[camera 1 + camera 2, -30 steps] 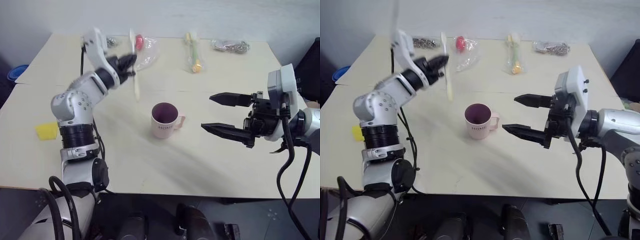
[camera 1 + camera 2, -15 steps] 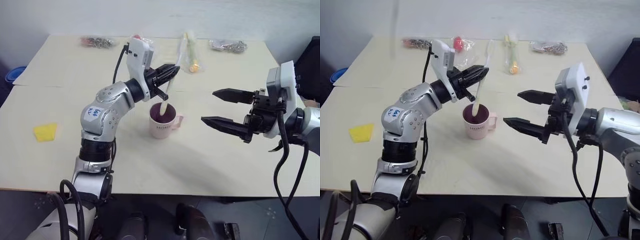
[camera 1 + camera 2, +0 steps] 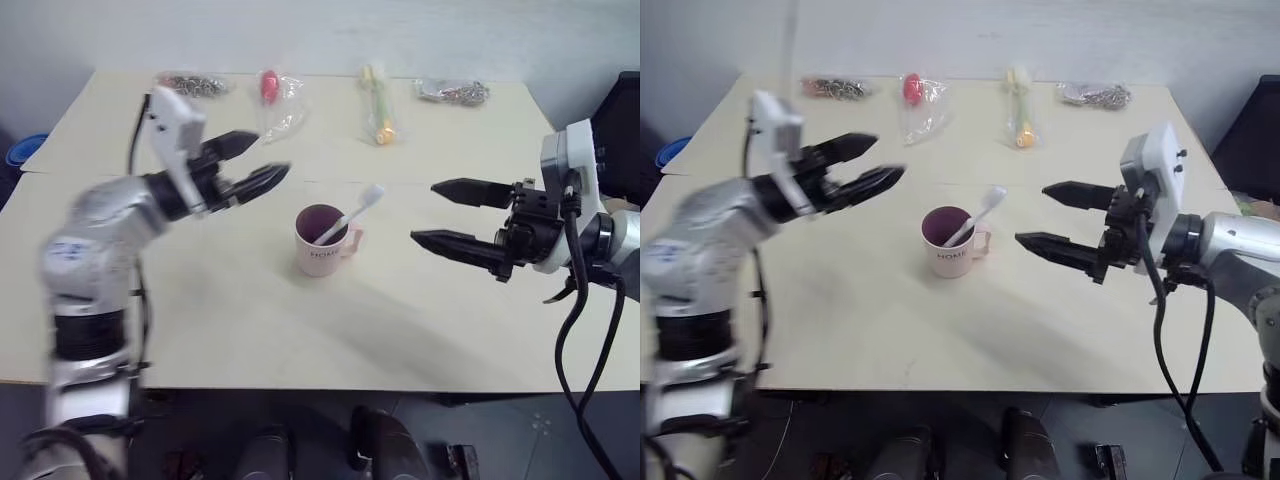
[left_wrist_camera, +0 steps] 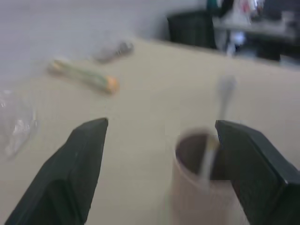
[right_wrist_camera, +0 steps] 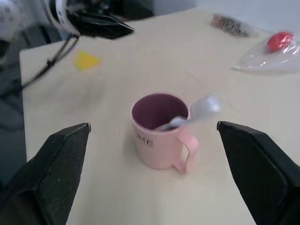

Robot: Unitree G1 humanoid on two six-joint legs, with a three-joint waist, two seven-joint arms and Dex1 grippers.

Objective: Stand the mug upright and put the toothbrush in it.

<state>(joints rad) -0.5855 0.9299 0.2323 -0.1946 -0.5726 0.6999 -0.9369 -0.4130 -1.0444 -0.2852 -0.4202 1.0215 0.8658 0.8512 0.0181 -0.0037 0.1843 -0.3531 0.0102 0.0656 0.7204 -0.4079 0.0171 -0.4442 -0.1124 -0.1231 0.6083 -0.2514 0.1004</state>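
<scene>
On the cream table [image 3: 420, 330], the mug [image 3: 320, 248] stands upright, a light toothbrush [image 3: 352, 212] leaning inside; it looks stable. Left gripper [image 3: 262, 164] and right gripper [image 3: 432, 212] hang open, empty.

mug [image 3: 320, 244] flanks: bare table [image 3: 300, 340] | far edge: bagged items [image 3: 378, 100]

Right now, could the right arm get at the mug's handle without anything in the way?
Probably yes. The right gripper hangs open beside the mug, on the side where the handle juts, with only bare table between them. The toothbrush leans out that way too, but above the handle.
</scene>
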